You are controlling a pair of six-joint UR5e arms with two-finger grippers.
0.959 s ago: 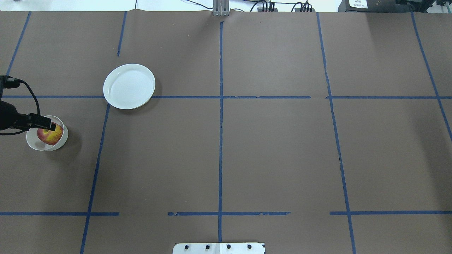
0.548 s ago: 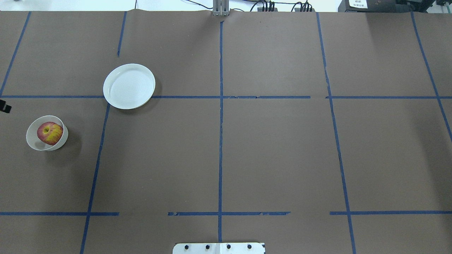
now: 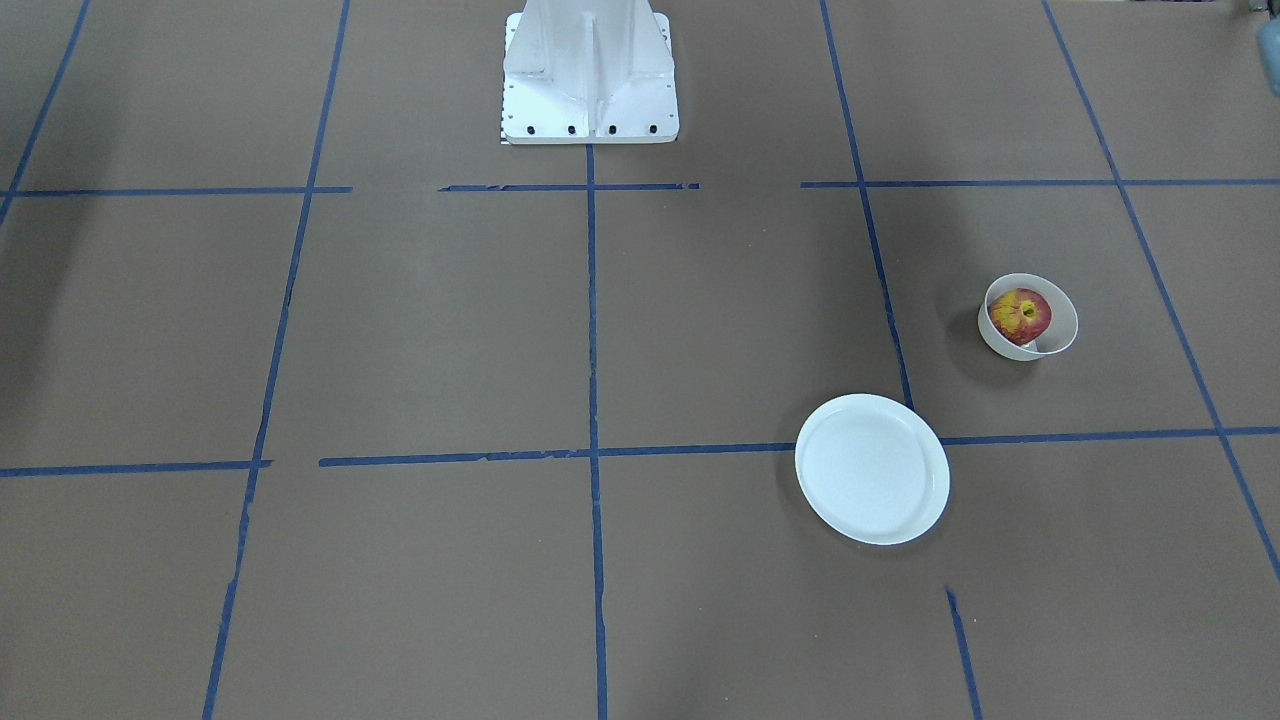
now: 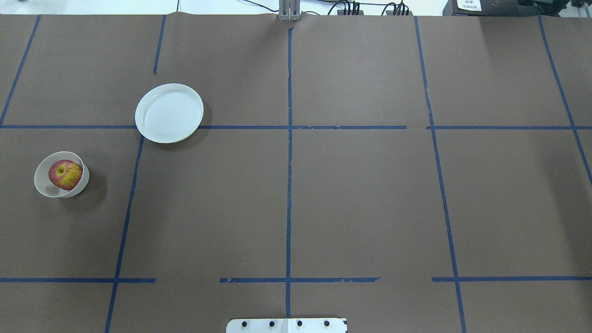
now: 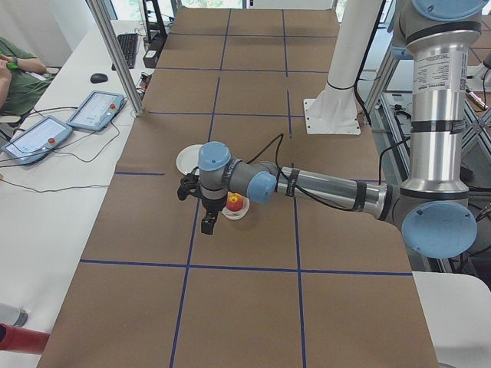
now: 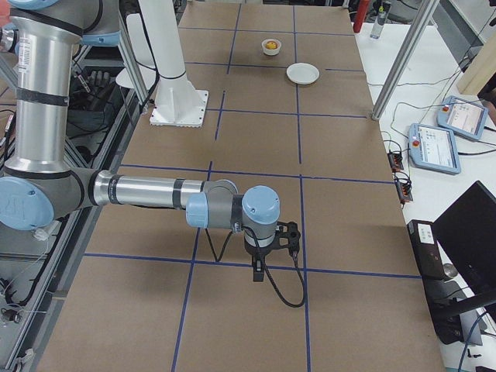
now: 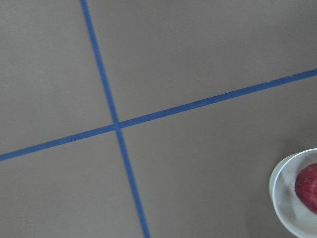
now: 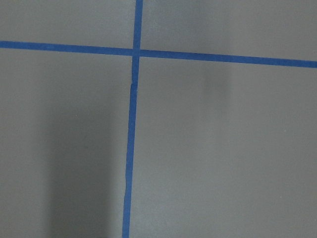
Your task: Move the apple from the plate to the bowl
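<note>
The apple [image 4: 65, 175], red with yellow streaks, lies inside the small white bowl [image 4: 42, 181] at the table's left edge. It also shows in the front-facing view [image 3: 1020, 316] in the bowl [image 3: 1062, 322]. The flat white plate [image 4: 169, 113] lies bare to the far right of the bowl. My left gripper [image 5: 207, 222] shows only in the exterior left view, just beside the bowl [image 5: 239, 213] and apart from it; I cannot tell if it is open. My right gripper [image 6: 258, 271] shows only in the exterior right view, low over bare table; I cannot tell its state.
The table is covered in brown paper with blue tape lines. The white robot base [image 3: 590, 70] stands at the robot's side of the table. The left wrist view shows the bowl's edge [image 7: 285, 198] at its lower right.
One second ago my left gripper was over the bowl's rim at the apple. It has drawn back out of the overhead view's left edge. The apple stays in the bowl.
</note>
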